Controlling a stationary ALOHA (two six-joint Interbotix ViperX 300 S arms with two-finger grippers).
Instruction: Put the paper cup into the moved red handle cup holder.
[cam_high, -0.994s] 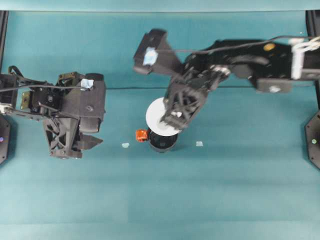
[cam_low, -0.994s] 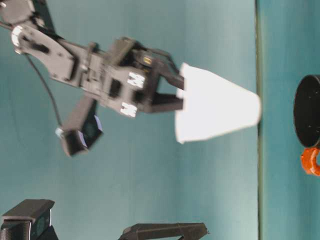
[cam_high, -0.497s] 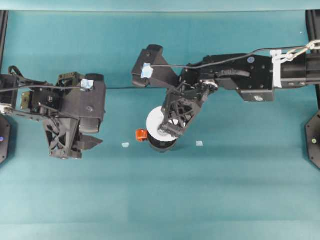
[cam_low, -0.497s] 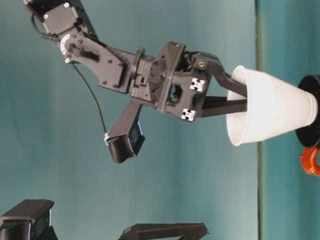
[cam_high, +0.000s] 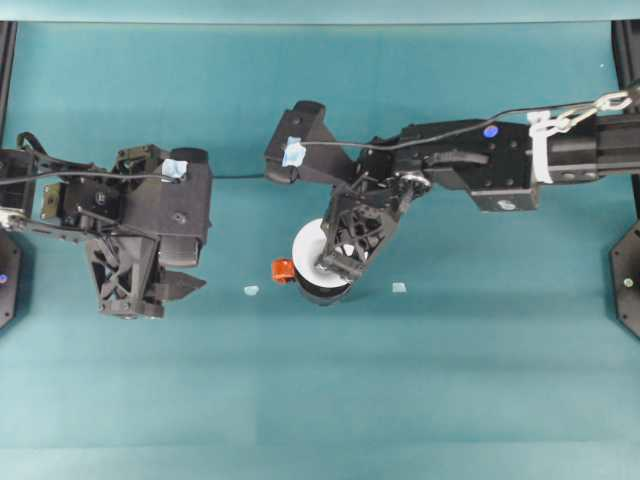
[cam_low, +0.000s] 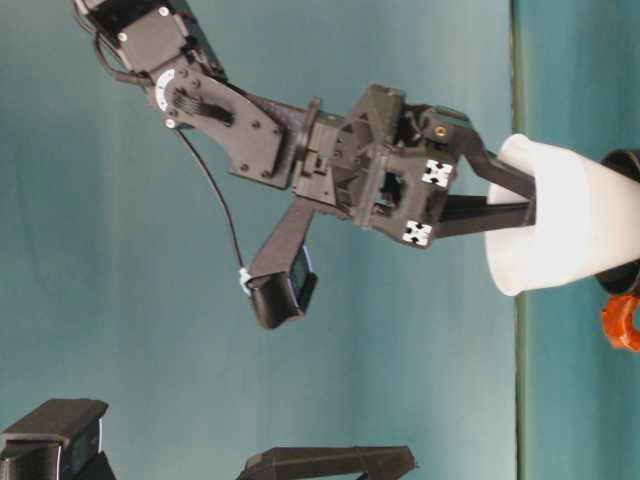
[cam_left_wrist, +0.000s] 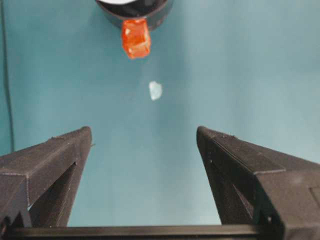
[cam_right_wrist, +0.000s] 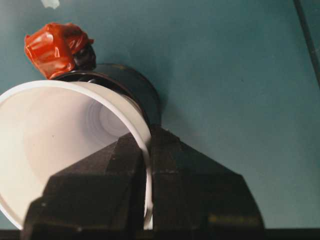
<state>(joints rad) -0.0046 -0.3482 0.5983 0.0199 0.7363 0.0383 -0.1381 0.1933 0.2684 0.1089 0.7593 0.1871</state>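
The white paper cup (cam_high: 306, 245) is pinched at its rim by my right gripper (cam_high: 335, 263), one finger inside and one outside. It leans over the black red handle cup holder (cam_high: 324, 293), and its narrow base is sunk into the holder's mouth. In the table-level view the cup (cam_low: 565, 230) overlaps the holder (cam_low: 624, 164) beside the orange-red handle (cam_low: 622, 322). The right wrist view looks into the cup (cam_right_wrist: 55, 135), with the holder (cam_right_wrist: 136, 88) and handle (cam_right_wrist: 56, 44) behind it. My left gripper (cam_left_wrist: 145, 135) stands open to the left of the holder (cam_left_wrist: 150, 10), holding nothing.
Two tiny pale scraps lie on the teal table, one (cam_high: 251, 291) left of the holder and one (cam_high: 399, 288) to its right. The left arm's body (cam_high: 130, 230) rests at the table's left side.
My right gripper has carried the paper cup down over the holder, and its base has gone from above the holder into the mouth. The left arm has not moved.
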